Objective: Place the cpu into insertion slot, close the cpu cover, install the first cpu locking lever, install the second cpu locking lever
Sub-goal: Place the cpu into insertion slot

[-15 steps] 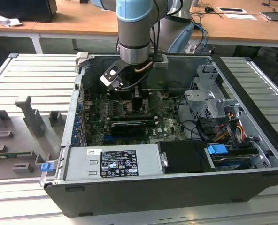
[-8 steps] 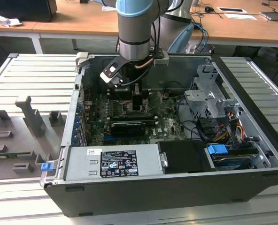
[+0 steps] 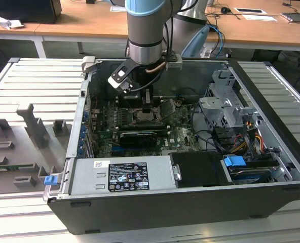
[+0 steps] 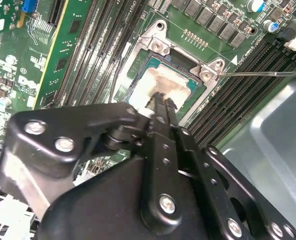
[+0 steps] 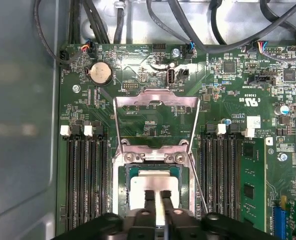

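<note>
Your bench [image 3: 18, 86] is a ribbed grey metal top, with wooden desks [image 3: 89, 28] behind it in the room. Grey holders [image 3: 33, 126] stand on it toward the exterior view's left, just beside the open computer case [image 3: 140, 212].

Inside the case you have the green motherboard [image 3: 180, 134], a grey labelled box [image 3: 124, 174] along the near wall, and a grey drive cage [image 3: 223, 109] toward the exterior view's right. The arm [image 3: 146, 30] reaches down into the case over the board.

The insertion slot [image 5: 122, 192] holds the cpu [image 5: 155, 180], which lies flat inside the silvery rim. The cpu cover [image 5: 156, 96] is raised on its hinge, and you see bare board through its window. Your hand [image 5: 158, 200] hangs directly over the cpu. Its fingers are drawn nearly together, with a thin slit between them and nothing clamped there. You cannot tell whether the tips touch the chip.

The first wrist view gives you the raised cover, a coin cell [image 5: 100, 73] beyond it, and black memory slots [image 5: 85, 185] on both sides of the slot. The second wrist view looks along the hand's black linkage and shows the cpu's pale top as smudged. It also shows a thin locking lever [image 4: 260, 73] standing free off a corner of the slot.
</note>
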Tool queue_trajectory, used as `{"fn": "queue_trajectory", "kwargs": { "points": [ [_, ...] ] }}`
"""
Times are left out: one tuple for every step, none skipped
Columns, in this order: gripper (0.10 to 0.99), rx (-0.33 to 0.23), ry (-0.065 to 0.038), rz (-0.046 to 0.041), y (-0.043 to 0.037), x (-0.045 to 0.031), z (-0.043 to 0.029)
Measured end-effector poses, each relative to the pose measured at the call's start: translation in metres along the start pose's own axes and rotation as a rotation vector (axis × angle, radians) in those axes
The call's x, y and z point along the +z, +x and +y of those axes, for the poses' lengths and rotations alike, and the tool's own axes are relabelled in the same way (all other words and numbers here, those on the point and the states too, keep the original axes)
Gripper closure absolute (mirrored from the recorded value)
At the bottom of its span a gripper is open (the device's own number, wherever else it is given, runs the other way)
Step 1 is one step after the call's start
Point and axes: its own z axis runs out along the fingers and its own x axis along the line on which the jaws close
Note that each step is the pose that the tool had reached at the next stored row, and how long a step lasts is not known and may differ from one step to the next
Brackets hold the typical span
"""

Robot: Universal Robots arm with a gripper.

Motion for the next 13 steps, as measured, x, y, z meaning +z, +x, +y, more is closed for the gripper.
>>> {"fn": "queue_trajectory", "kwargs": {
  "points": [
    [0.98,0.0,0.0,-0.0002,0.0,-0.0006,0.0],
    [0.98,0.0,0.0,-0.0001,0.0,-0.001,0.0001],
    [0.98,0.0,0.0,0.0,0.0,-0.0013,0.0001],
    [0.98,0.0,0.0,0.0002,0.0,-0.0019,0.0002],
    [0.98,0.0,0.0,0.0002,0.0,-0.0021,0.0002],
    [0.98,0.0,0.0,0.0001,0.0,-0.0023,0.0002],
    [0.98,0.0,0.0,0.0,0.0,-0.0028,0.0002],
    [0.98,0.0,0.0,0.0002,0.0,-0.0029,0.0002],
    [0.98,0.0,0.0,0.0,0.0,-0.0031,0.0002],
    [0.98,0.0,0.0,0.0001,0.0,-0.0032,0.0002],
    [0.98,0.0,0.0,0.0001,0.0,-0.0032,0.0002],
    [0.98,0.0,0.0,0.0001,0.0,-0.0033,0.0003],
    [0.98,0.0,0.0,0.0001,0.0,-0.0033,0.0003]
  ]
}}
